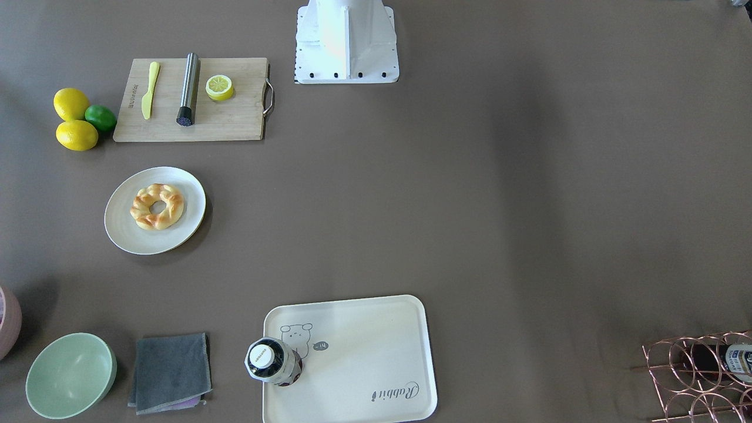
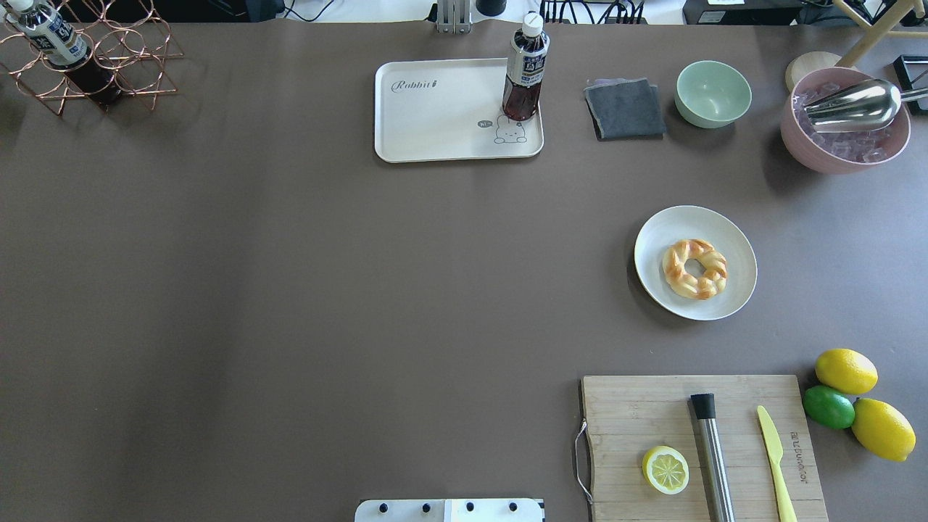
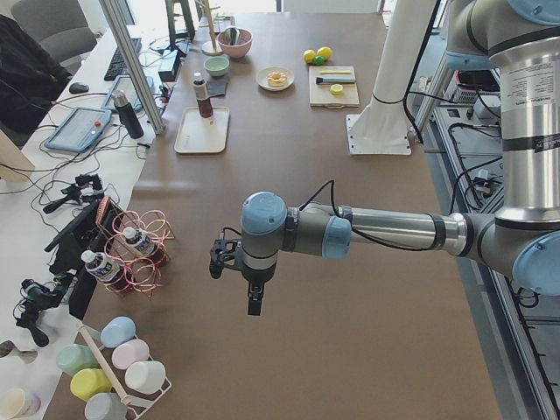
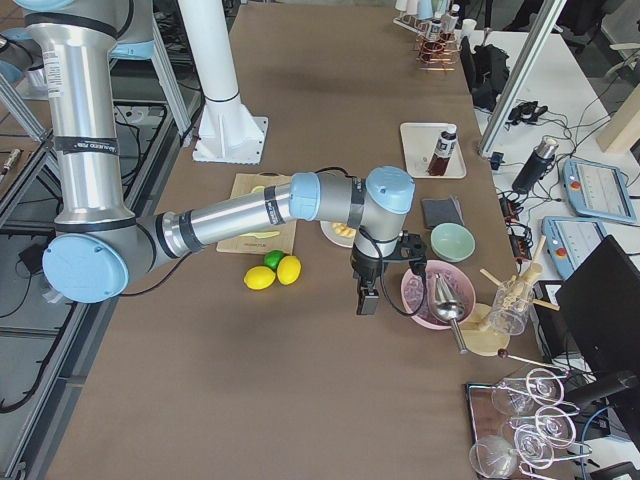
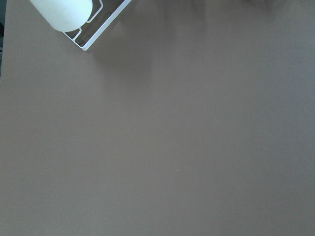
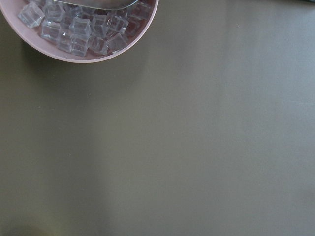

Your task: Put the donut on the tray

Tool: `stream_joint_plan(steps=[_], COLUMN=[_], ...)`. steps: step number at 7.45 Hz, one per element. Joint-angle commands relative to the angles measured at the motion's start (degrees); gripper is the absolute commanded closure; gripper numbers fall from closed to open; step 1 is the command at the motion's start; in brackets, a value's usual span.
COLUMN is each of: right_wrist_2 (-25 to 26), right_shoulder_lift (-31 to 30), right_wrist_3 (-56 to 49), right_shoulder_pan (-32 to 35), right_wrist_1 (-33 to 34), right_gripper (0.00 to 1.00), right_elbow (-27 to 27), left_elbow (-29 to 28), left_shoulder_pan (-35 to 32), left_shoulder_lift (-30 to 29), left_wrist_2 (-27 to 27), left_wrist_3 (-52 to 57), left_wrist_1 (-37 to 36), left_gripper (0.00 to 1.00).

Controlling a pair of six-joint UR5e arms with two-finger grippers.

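The left gripper [image 3: 253, 304] is hanging fingers-down over bare brown table [image 2: 290, 290] at the robot's left end. It is showing only in the side view, so whether its jaws are open or closed cannot be told. Its wrist camera is looking onto plain tabletop, with a white cup [image 5: 63, 12] in a wire holder at the top edge.

The right gripper [image 4: 366, 302] is also pointing down, at the opposite end of the table, just beside the pink bowl [image 4: 437, 292] of ice cubes [image 6: 78, 34]. It too is appearing in a side view alone, and the state of its jaws cannot be told.

The donut [image 2: 694, 268] is lying flat at the middle of the round white plate [image 2: 734, 233], on the robot's right half of the table. It is well apart from the left gripper and closer to the right gripper, though not under it. Nothing is touching it.

The tray [image 2: 435, 119] is sitting along the far edge of the table, well apart from the plate. A dark bottle [image 2: 525, 69] with a white cap is standing upright in the tray's corner by the bear drawing.

Near the robot's base, the wooden cutting board [image 2: 638, 406] is carrying a lemon half [image 2: 665, 470], a steel rod [image 2: 714, 457] and a yellow knife [image 2: 774, 453].
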State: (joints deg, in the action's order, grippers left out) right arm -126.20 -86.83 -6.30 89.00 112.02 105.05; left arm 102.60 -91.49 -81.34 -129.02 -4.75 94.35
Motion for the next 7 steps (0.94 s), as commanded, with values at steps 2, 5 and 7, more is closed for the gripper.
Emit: stream_joint_plan(steps=[2,5,7], right_wrist_2=[0.6,1.57,-1.31], right_shoulder_lift=[-0.09,-1.5,-2.47], right_wrist_3=[0.15,-0.12,0.58], right_shoulder_pan=[0.29,0.21,0.29], right_wrist_1=[-1.53,-7.75,-10.68], right_gripper=[0.01,0.01,0.01], right_elbow=[-2.12,-5.81,-5.56], left_elbow=[0.58,1.11,1.02], left_shoulder_pan=[-0.01,-0.01,-0.01], left_shoulder_lift=[-0.75,-2.33,-3.55], left_wrist_2=[-0.7,-0.79,-0.79], left_wrist_3=[0.0,-0.7,-0.7], left_wrist_1=[0.05,0.22,0.22], left_gripper=[0.02,0.02,0.02])
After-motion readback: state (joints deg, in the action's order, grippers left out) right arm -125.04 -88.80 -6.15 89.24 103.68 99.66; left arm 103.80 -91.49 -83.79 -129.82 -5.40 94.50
